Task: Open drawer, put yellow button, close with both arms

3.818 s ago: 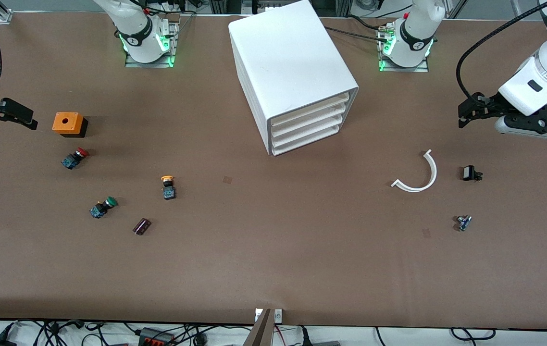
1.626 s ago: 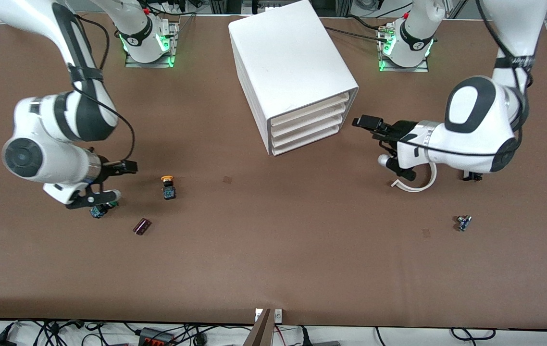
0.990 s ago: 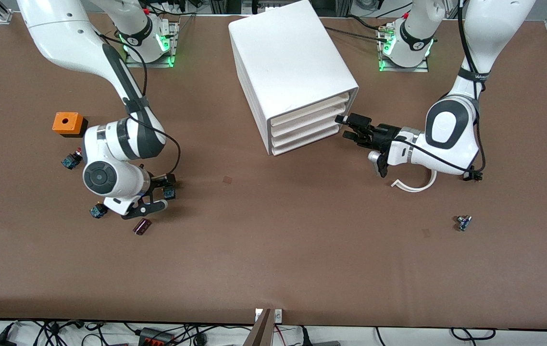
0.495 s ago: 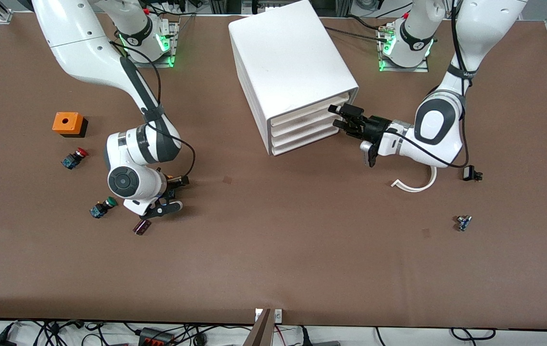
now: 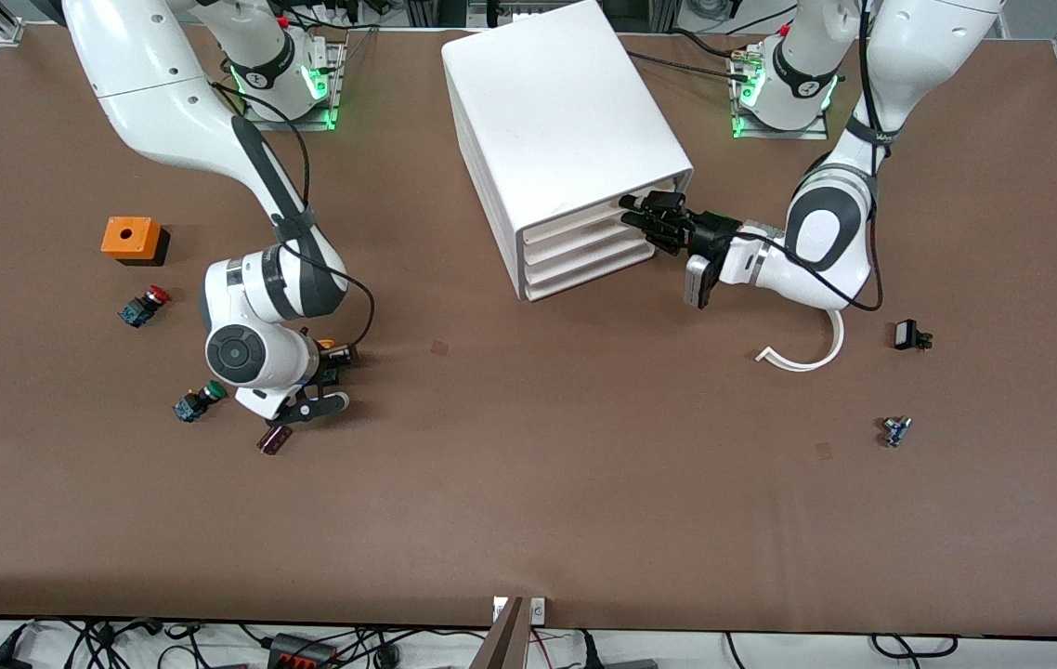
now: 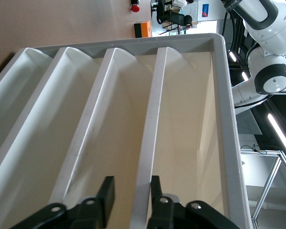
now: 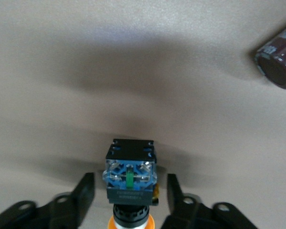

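Observation:
The white cabinet (image 5: 556,111) stands at the table's middle, toward the robots' bases. My left gripper (image 5: 632,212) is at its front, by the uppermost drawer (image 5: 584,212). In the left wrist view the gripper (image 6: 129,193) is open, its fingers on either side of the white ridge at the edge of that drawer (image 6: 190,119). All four drawers look closed. The yellow button (image 5: 326,346) lies on the table toward the right arm's end. My right gripper (image 5: 333,376) is open, down around it. In the right wrist view the button (image 7: 130,176) lies between the fingers of the gripper (image 7: 128,193), with gaps on both sides.
Near the yellow button lie a red-capped button (image 5: 143,305), a green-capped button (image 5: 199,401), an orange box (image 5: 131,239) and a dark cylinder (image 5: 274,439). Toward the left arm's end lie a white curved piece (image 5: 807,344) and two small parts (image 5: 909,334), (image 5: 895,430).
Both arms came in from the table's ends. My left gripper reached the cabinet's front and moved to the top drawer. My right gripper came down around the yellow button.

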`<act>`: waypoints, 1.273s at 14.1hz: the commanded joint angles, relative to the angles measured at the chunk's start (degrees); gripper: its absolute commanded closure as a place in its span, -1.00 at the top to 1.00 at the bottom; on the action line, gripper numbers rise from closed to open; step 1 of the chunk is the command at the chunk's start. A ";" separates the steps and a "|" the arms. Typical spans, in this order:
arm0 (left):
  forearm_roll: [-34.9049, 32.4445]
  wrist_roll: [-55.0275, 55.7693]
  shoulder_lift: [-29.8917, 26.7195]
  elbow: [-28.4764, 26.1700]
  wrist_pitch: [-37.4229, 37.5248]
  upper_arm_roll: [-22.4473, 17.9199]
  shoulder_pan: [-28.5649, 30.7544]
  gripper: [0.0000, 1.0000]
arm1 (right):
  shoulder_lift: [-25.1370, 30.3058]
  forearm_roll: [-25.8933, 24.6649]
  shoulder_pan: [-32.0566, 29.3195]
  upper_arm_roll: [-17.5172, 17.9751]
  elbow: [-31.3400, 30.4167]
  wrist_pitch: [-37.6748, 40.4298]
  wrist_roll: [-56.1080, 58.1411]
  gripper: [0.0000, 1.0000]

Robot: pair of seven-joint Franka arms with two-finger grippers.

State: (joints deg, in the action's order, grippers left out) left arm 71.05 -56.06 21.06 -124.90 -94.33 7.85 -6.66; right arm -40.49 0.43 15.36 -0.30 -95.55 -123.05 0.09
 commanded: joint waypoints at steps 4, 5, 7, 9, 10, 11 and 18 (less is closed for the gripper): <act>0.68 -0.98 0.47 2.28 -0.33 -0.11 1.12 -0.95 | 1.55 0.72 -0.68 -0.06 3.34 2.19 0.87 -0.91; 0.67 -0.89 1.69 4.04 -0.24 -0.29 1.39 -0.96 | 2.34 0.54 -0.86 -0.06 5.44 4.20 0.87 -0.94; 0.06 -0.45 4.59 8.69 -0.24 -0.55 2.18 -0.96 | 3.14 0.45 -0.95 -0.14 10.44 8.95 0.87 -0.99; -4.92 0.51 8.10 14.92 -0.16 -0.55 3.93 -0.96 | 3.75 0.98 -0.77 -0.14 15.72 13.87 0.26 -1.00; -7.56 0.69 9.95 17.82 -0.15 -0.47 5.16 -0.96 | 3.84 1.07 -0.77 -0.06 18.26 15.37 0.26 -1.00; -8.89 0.69 11.27 20.11 -0.07 -0.47 5.78 -0.96 | 3.84 1.16 -0.68 0.20 21.25 16.60 0.17 -1.00; -9.52 0.77 12.43 22.60 0.46 -0.56 7.19 1.00 | 3.93 1.16 4.84 3.54 33.92 17.14 -0.96 -1.00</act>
State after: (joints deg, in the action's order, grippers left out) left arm 63.49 -56.65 32.46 -103.81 -93.49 7.14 -0.02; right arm -35.67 1.19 17.64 2.39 -64.97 -106.91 0.10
